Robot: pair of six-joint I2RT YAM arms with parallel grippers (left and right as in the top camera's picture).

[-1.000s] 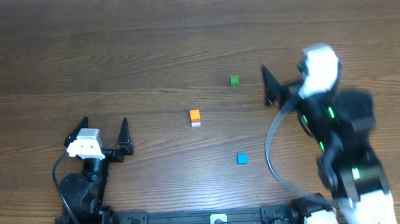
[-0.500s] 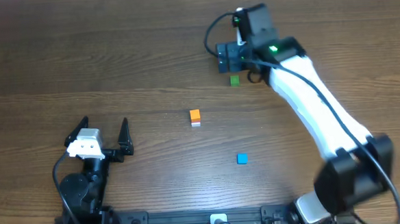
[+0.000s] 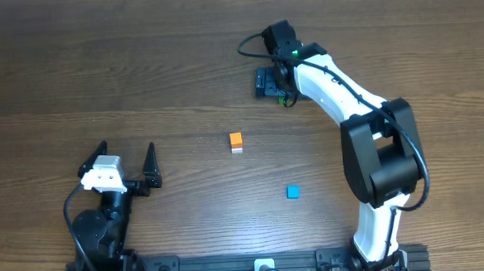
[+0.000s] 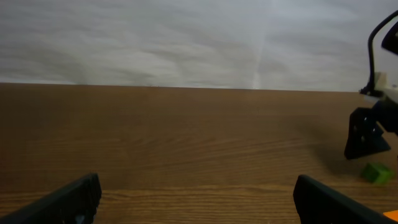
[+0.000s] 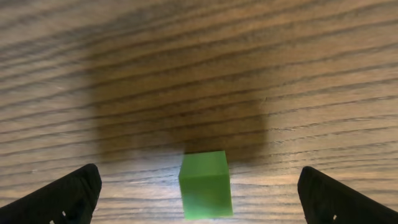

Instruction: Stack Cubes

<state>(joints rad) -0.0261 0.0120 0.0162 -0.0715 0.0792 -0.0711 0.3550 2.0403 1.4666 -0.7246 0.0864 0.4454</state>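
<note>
A green cube [image 5: 206, 185] lies on the wooden table, level with the open fingertips of my right gripper [image 5: 199, 175], which touch nothing. From above, the right gripper [image 3: 273, 87] sits at the far middle of the table, with the green cube [image 3: 285, 100] peeking out beside it. An orange cube [image 3: 235, 138] rests on a white cube [image 3: 237, 150] at the table's middle. A blue cube [image 3: 292, 192] lies nearer the front. My left gripper [image 3: 126, 149] stands open and empty at the front left. The green cube [image 4: 377, 172] also shows far off in the left wrist view.
The wooden table [image 3: 139, 66] is bare around the cubes. The right arm [image 3: 366, 121] stretches from the front right toward the far middle. A pale wall [image 4: 155, 37] rises beyond the table's far edge.
The right arm has swung from the right side down and leftward to the green cube. The left arm and the cubes have not moved.
</note>
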